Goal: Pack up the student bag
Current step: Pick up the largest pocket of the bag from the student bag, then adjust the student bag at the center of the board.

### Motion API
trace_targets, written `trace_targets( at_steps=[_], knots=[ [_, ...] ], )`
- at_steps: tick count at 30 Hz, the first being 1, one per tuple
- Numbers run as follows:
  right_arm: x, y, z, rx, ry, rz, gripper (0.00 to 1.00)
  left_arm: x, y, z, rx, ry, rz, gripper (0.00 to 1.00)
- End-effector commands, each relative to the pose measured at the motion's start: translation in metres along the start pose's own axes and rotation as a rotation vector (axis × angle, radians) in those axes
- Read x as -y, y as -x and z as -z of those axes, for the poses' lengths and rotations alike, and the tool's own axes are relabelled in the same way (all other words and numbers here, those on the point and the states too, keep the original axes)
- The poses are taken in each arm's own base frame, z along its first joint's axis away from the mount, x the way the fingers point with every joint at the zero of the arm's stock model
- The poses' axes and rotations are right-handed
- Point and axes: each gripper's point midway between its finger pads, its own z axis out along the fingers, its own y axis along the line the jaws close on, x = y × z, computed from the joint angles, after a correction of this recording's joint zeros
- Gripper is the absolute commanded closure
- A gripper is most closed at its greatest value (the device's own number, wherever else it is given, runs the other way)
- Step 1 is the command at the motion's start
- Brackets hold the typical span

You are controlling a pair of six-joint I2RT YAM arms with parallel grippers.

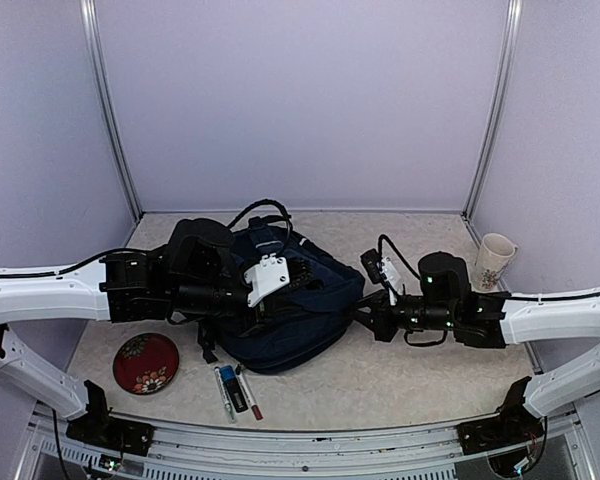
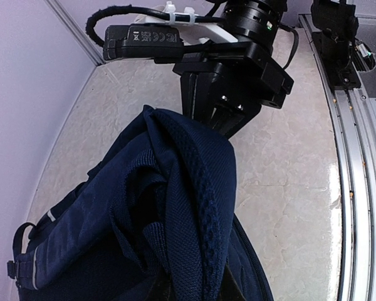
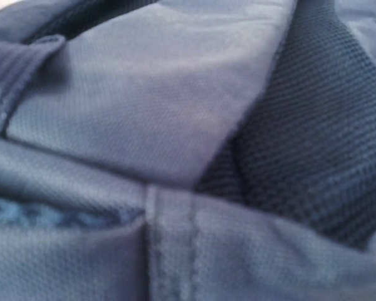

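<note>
Right gripper (image 2: 229,128) seemingly clamps the student bag (image 1: 305,325) edge; left gripper (image 1: 275,295) grips a fold of it.

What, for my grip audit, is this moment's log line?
right gripper: shut on student bag | left gripper: shut on bag fold | pens: outside bag

student bag (image 1: 310,320) | look: navy-blue fabric backpack, mesh-textured padded panels, thin white stripe near one edge, dark strap loop | state: crumpled, slack | pose: lying slumped, one padded fold drawn up into a ridge | place: middle of the table (image 1: 410,385), resting on its top
</note>
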Motion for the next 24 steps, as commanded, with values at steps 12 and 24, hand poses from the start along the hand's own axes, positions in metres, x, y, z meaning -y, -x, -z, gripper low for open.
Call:
trace_targets(
  at_steps=[12, 24],
  knots=[
    [0.101, -0.028, 0.047, -0.094, -0.302, -0.099, 1.0, 0.002, 0.076, 0.047, 0.315, -0.021, -0.095, 1.0],
    [0.082, 0.032, 0.076, -0.045, -0.282, 0.034, 1.0, 0.022, 0.157, 0.055, 0.624, -0.228, -0.217, 1.0]
  ],
)
